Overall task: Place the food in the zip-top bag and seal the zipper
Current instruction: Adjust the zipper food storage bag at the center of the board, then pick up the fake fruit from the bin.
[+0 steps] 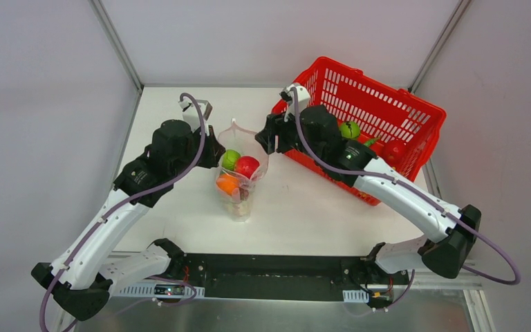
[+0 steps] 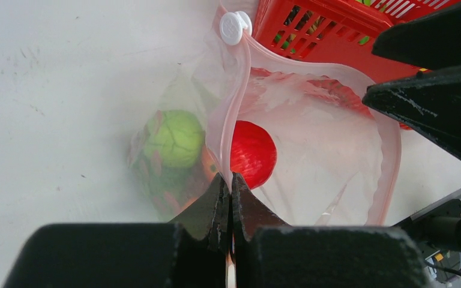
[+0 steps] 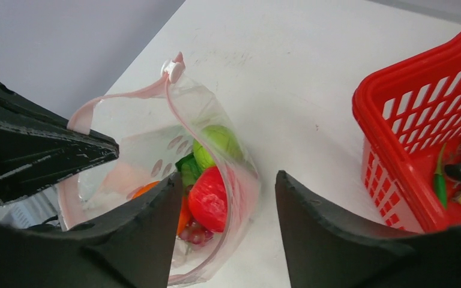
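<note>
the floppy, light zip-top bag (image 1: 243, 149) is stood at 9 o'clock of the basket (image 1: 377, 104); its stiffer zipper (image 2: 228, 114), judged the best hold, is pinched by the closed left pincer (image 2: 229, 180); the right pincer (image 3: 228, 177) is parted, empty.

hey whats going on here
Two robot arms are packing a bag. The left gripper pinches the bag's zipper edge, holding the mouth open. The right gripper hovers open and empty near the mouth. Green, red and orange fruits are inside; more food waits in the basket. The zipper is unsealed.
</note>
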You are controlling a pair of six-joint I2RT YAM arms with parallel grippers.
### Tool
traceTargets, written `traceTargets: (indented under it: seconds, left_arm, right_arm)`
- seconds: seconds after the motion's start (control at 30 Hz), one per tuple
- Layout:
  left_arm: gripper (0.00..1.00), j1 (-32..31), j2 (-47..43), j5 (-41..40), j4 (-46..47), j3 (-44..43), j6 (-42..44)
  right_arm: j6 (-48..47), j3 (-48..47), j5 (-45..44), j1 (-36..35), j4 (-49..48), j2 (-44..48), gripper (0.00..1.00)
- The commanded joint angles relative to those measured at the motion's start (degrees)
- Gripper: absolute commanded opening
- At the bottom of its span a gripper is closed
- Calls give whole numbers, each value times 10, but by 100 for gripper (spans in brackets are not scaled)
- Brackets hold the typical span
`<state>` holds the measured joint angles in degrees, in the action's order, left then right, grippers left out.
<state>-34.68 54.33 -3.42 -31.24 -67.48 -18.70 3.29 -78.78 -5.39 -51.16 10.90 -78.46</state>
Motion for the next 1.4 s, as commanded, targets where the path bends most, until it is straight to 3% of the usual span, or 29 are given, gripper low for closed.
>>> traceTargets:
  seconds: [0.0, 0.2, 0.33, 0.43, 0.53, 0.7, 0.87, 1.07, 1.37]
  left_arm:
    - [0, 0, -5, 18, 38, -20, 2]
    - [0, 0, 0, 33, 49, -11, -5]
    - [0, 0, 10, 33, 46, -16, -5]
    - [0, 0, 10, 33, 50, -16, -6]
    - [0, 0, 9, 33, 52, -12, -6]
    - [0, 0, 6, 33, 54, -4, -8]
    - [0, 0, 1, 33, 57, -2, -9]
    - [0, 0, -12, 53, 61, 13, -16]
    - [0, 0, -11, 51, 58, 13, -11]
  right_arm:
    - [-11, 21, -26, 6, -43, 56, 67]
    - [-19, 75, -109, 11, -92, 118, 80]
    - [-9, 116, -174, 22, -144, 149, 82]
    - [-1, 120, -224, 43, -136, 154, 84]
    - [46, 105, -247, 108, -80, 145, 84]
    - [131, 100, -127, 258, -4, 125, 84]
    - [161, 104, -33, 360, 36, 73, 85]
    - [135, 99, 13, 399, 45, -4, 87]
    - [85, -6, 35, 406, 31, -171, 95]
